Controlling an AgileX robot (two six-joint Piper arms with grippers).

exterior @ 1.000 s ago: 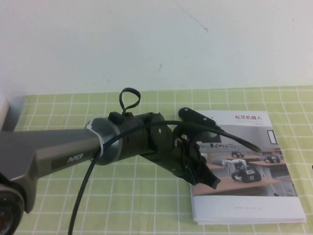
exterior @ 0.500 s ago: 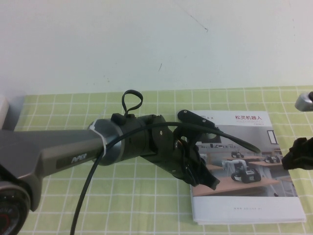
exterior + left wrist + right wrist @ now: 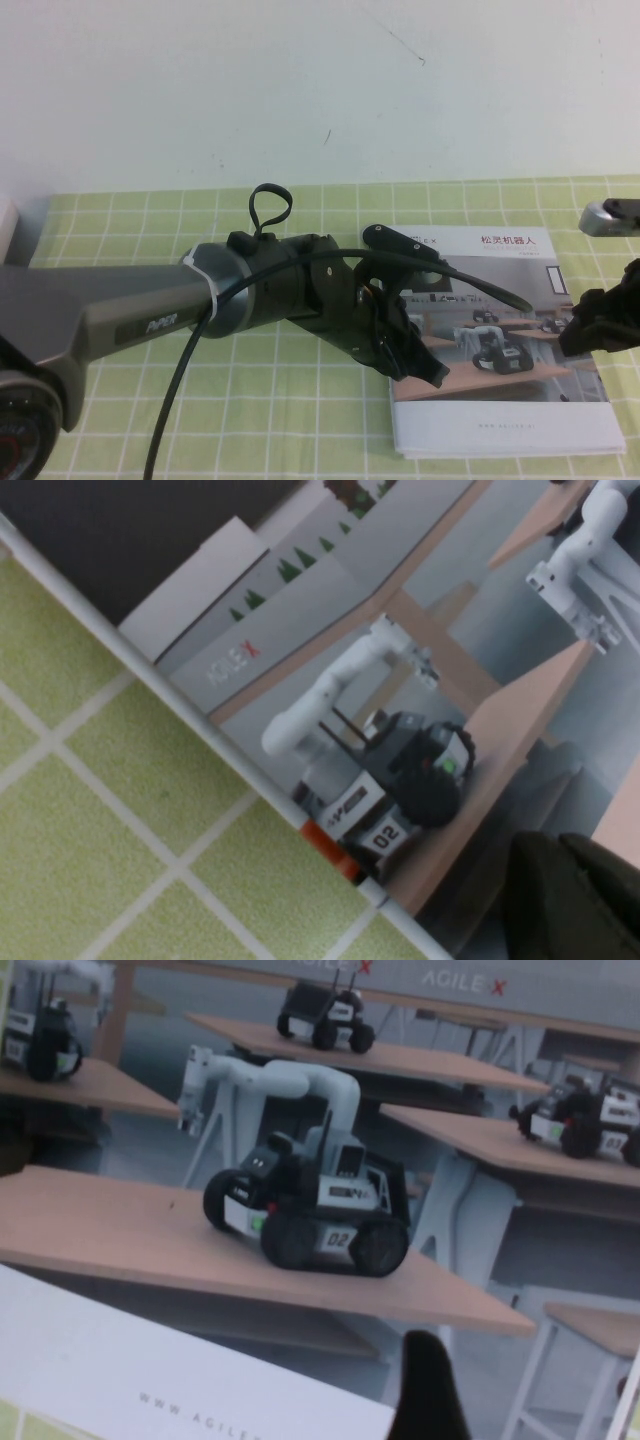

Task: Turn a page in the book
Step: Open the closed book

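One book (image 3: pixel 505 340) lies closed and flat on the green checked tablecloth (image 3: pixel 280 410), at the right of the table and near its front edge; its cover leaf, the page (image 3: pixel 520 385), faces up, showing the classroom photograph of small wheeled robots, a red Chinese title at the top right and a white band along the lower edge; a stack of white page edges shows beneath the cover at the front.

Two arms are in view. The left gripper (image 3: pixel 415 355) reaches in from the left and sits over the left edge of the book, low against the cover; whether its fingers are apart or together cannot be told from these views; the left wrist view shows the cover photograph and the book's edge over the cloth, with one dark fingertip (image 3: pixel 560 895) at the corner. The right gripper (image 3: pixel 600 325) enters from the right, above the right edge of the book; its finger spacing cannot be told either; the right wrist view shows the cover close up, with one dark fingertip (image 3: pixel 425 1390) at the frame's edge.

One black cable (image 3: pixel 180 370) runs along the left arm.
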